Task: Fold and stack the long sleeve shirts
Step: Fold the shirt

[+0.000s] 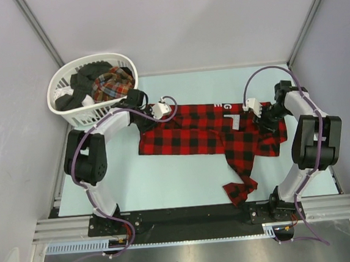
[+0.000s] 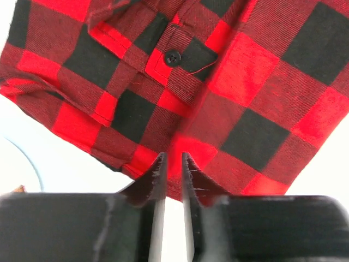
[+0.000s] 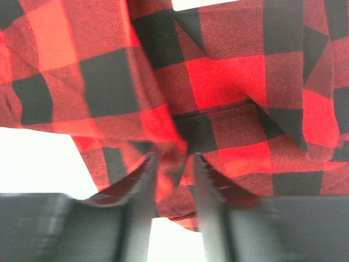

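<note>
Red-and-black flannel shirt (image 1: 193, 132) spread across surface (image 1: 167, 181), one sleeve (image 1: 241, 183) trailing toward near edge. Left claw (image 2: 173, 157) and right claw (image 3: 173, 157) at opposite ends, both opening. Soft, light, limp; likely sags mid-span. Best gripped at hems, corners. Plaid shirt (image 1: 112, 84) in basket (image 1: 69, 115).

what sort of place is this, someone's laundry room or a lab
Probably a robotics lab cell, not a home: left arm and right arm bolted to a metal rail, plain panel walls boxing in the table, a checked shirt and basket as test props.
</note>
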Available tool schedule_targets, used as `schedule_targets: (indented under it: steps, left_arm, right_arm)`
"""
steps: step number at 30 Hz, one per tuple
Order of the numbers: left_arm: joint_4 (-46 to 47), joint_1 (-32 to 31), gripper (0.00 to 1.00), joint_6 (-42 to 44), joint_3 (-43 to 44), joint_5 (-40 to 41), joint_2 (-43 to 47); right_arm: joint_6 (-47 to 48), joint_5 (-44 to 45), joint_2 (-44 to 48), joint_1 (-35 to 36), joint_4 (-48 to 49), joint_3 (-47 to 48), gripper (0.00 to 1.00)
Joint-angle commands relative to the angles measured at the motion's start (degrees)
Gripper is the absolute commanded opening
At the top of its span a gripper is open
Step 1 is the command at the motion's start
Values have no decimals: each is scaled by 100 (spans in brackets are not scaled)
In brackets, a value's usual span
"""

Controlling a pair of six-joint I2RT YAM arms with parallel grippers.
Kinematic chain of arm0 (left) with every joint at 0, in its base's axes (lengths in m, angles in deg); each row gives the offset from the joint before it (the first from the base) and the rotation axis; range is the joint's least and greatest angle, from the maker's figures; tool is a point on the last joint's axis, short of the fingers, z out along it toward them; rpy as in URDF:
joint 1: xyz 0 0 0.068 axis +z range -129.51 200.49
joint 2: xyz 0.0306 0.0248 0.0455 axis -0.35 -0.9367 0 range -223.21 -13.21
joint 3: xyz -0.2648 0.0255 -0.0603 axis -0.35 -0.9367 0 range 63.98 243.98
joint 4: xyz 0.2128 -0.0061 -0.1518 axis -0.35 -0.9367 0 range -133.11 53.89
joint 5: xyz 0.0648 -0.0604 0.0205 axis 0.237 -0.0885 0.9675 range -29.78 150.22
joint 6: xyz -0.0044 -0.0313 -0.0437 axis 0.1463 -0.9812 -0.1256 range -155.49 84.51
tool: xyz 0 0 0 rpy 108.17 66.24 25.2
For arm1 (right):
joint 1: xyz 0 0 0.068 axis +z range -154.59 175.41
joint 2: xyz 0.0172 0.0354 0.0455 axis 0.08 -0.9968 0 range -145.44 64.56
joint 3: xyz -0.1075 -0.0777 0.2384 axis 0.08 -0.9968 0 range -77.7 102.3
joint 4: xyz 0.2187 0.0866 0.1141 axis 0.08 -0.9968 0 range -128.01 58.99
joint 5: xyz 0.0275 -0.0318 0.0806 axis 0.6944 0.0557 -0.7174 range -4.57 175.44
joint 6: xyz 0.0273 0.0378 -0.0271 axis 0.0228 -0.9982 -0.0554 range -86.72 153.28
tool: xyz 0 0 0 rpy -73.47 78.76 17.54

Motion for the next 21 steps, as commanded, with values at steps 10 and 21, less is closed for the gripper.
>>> schedule_targets:
  steps: [10, 21]
  left_arm:
    - [-409, 466, 59, -858, -63, -730, 1267]
    - [-816, 510, 100, -1729, -210, -519, 3133]
  right_arm:
    - [-1859, -337, 466, -810, -553, 793, 64]
    - [-2345, -1137, 1187, -1196, -1134, 750, 100]
